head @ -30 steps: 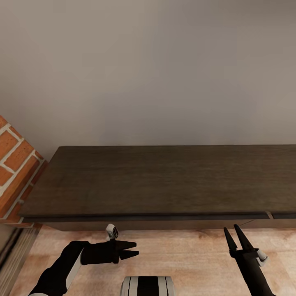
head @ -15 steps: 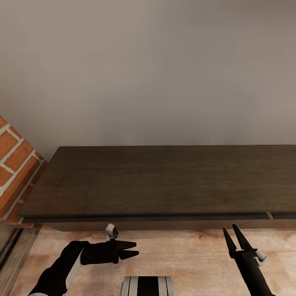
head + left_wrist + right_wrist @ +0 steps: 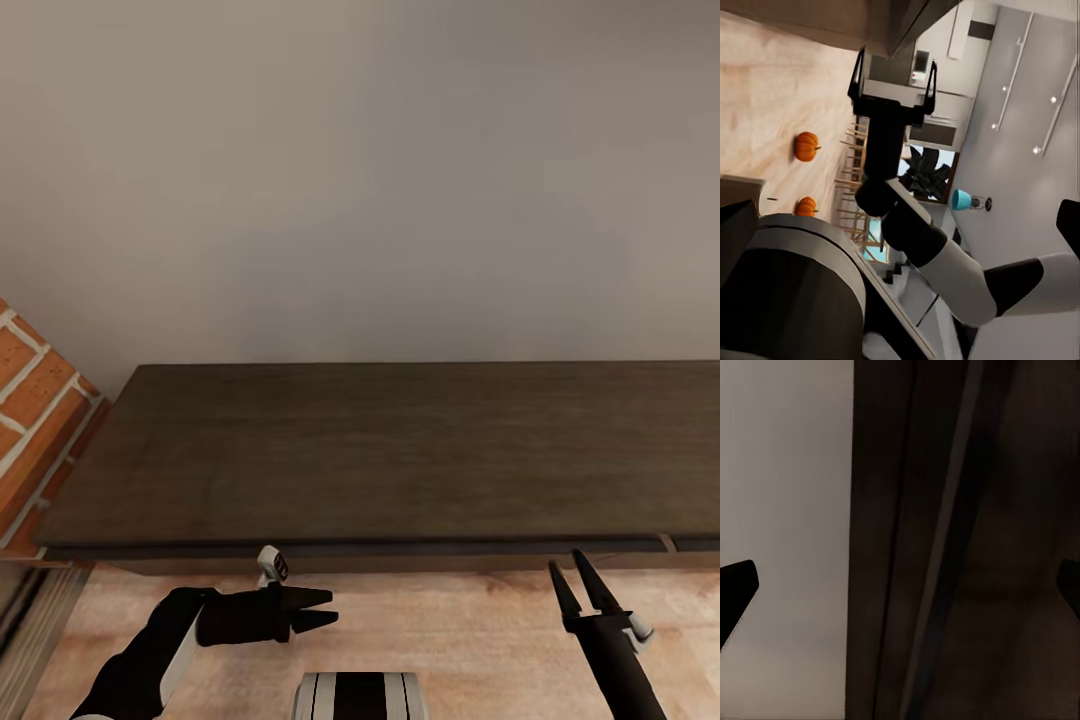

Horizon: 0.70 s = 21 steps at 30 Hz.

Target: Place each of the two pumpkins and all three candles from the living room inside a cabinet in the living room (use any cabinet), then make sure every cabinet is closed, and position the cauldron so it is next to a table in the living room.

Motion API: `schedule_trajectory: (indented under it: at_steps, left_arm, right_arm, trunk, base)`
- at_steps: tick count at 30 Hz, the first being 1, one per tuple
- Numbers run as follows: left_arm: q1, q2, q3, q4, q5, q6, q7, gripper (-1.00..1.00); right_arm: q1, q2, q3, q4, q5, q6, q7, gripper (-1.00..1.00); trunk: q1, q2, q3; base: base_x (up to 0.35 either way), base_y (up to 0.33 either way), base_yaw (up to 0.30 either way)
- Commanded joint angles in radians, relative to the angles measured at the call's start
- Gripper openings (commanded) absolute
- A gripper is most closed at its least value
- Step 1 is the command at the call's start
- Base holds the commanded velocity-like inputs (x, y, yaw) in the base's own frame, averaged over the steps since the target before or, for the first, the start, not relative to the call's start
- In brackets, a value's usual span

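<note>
Closer now to the long dark-brown wooden cabinet (image 3: 400,450), both empty — left gripper (image 3: 318,608) and right gripper (image 3: 577,584) parted; base may bump its front.

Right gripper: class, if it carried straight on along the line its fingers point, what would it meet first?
Most likely the cabinet. The right gripper, jaws open, points at its front top edge, and its wrist view looks onto dark wood with pale wall beside it. Exact height is uncertain; it might skim over the top.
</note>
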Motion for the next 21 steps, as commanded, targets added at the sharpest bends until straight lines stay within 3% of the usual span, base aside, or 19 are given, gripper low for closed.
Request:
schedule_trajectory:
  at_steps: [1,21]
  left_arm:
    - [-0.005,0.001,-0.001,0.001,-0.004,0.012,-0.002,1.00]
    - [-0.005,0.000,-0.001,0.001,-0.004,0.012,-0.003,1.00]
  right_arm:
    - [0.000,-0.002,0.001,0.000,-0.013,0.010,0.002,1.00]
    - [0.000,-0.006,0.001,-0.001,-0.019,0.010,0.002,1.00]
  trunk:
    - [0.000,0.000,-0.001]
    - [0.000,0.000,-0.001]
  base:
    - [0.128,0.000,0.000]
    - [0.026,0.000,0.000]
